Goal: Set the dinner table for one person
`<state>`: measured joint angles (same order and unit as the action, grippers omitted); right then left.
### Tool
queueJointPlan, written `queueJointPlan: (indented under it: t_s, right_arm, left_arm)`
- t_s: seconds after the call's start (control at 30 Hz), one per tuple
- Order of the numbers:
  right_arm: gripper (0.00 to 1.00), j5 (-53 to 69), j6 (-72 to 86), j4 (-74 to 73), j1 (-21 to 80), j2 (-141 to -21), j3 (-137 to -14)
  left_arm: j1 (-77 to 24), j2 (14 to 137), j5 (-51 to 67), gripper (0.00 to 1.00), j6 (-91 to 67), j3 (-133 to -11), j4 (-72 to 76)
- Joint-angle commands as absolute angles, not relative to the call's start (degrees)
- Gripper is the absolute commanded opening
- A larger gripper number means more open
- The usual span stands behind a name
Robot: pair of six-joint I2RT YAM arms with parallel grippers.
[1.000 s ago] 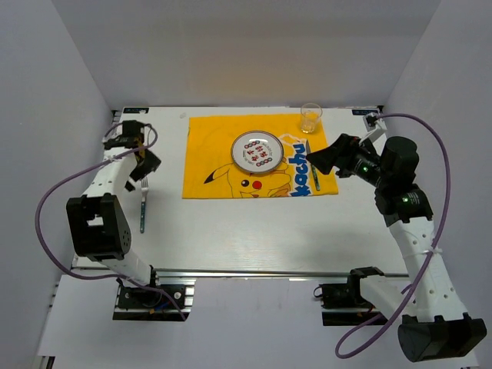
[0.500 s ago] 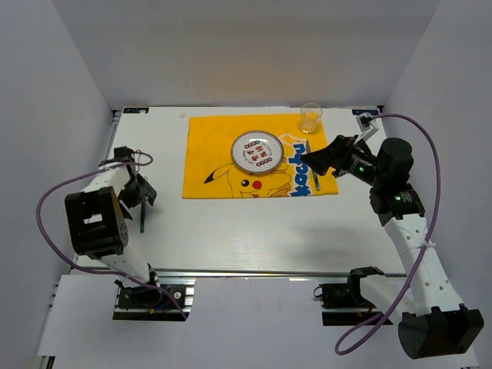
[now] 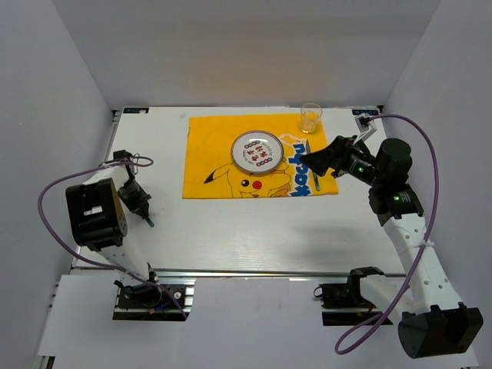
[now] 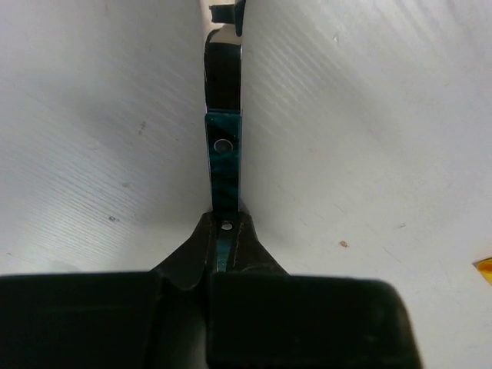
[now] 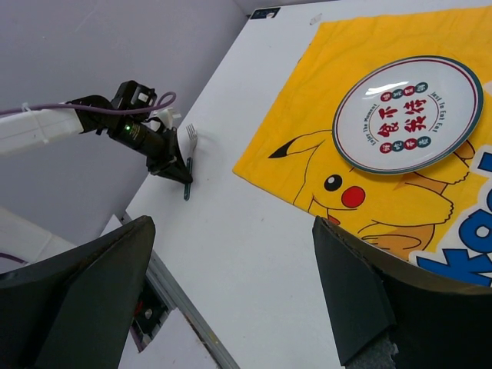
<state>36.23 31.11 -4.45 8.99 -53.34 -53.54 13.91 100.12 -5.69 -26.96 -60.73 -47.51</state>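
Nearest the arm bases, the metal rail (image 3: 254, 271) runs along the front edge of the dinner table (image 3: 254, 231), the broad white top that carries everything else.

At about 9 o'clock on that top, the left gripper (image 4: 223, 227) is pressed fully together on the blue-green handle of a fork (image 4: 223, 154). The left wrist view shows the handle pinched between the fingertips and the tines pointing away from the camera. Whether the fork rests on the surface or is just clear of it, I cannot tell.

At about 3 o'clock, the right gripper (image 5: 232, 238) hangs with its jaws spread as wide as they go and nothing between them, above the right edge of the yellow placemat (image 3: 219, 165). Just under it lies a slim utensil (image 3: 315, 181) that looks like a knife, lengthways on that edge.

Further back, towards 12 o'clock, a round plate (image 3: 257, 151) sits on the placemat. A small glass (image 3: 310, 118) stands at 1 o'clock, at the mat's far right corner.

The step in hand looks like fetching the fork, the one piece well apart from the setting. The next move probably calls for lifting it cleanly, carrying it towards 3 o'clock, and laying it on the mat's left side, parallel to the plate. The grip sits near the handle's end, so the fork could pivot.
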Motion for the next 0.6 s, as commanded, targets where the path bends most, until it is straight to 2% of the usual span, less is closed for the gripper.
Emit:
queueJointPlan:
  t_s: [0.0, 0.1, 0.27, 0.37, 0.57]
  right_arm:
    - [0.89, 37.0, 30.7, -2.5, 8.7, -52.5, -54.1]
    - [0.89, 36.5, 30.8, -3.2, 8.6, -52.6, -54.6]
    - [0.89, 35.4, 31.3, -3.6, 8.7, -54.0, -55.8]
    - [0.89, 34.5, 29.7, -6.2, 8.4, -55.5, -58.3]
    - [0.89, 34.1, 26.6, -8.6, 7.8, -56.3, -60.6]
  left_arm:
    - [13.2, 101.3, -7.6, 0.00, -25.8, -62.0, -44.9]
    - [11.8, 95.5, -4.5, 0.00, -25.0, -64.5, -44.7]
    - [6.4, 93.5, 11.6, 0.00, -21.6, -74.4, -42.3]
    - [-0.2, 99.8, 14.1, 0.00, -20.8, -83.4, -44.2]
    - [-11.4, 120.0, 9.2, 0.00, -17.2, -105.7, -56.8]
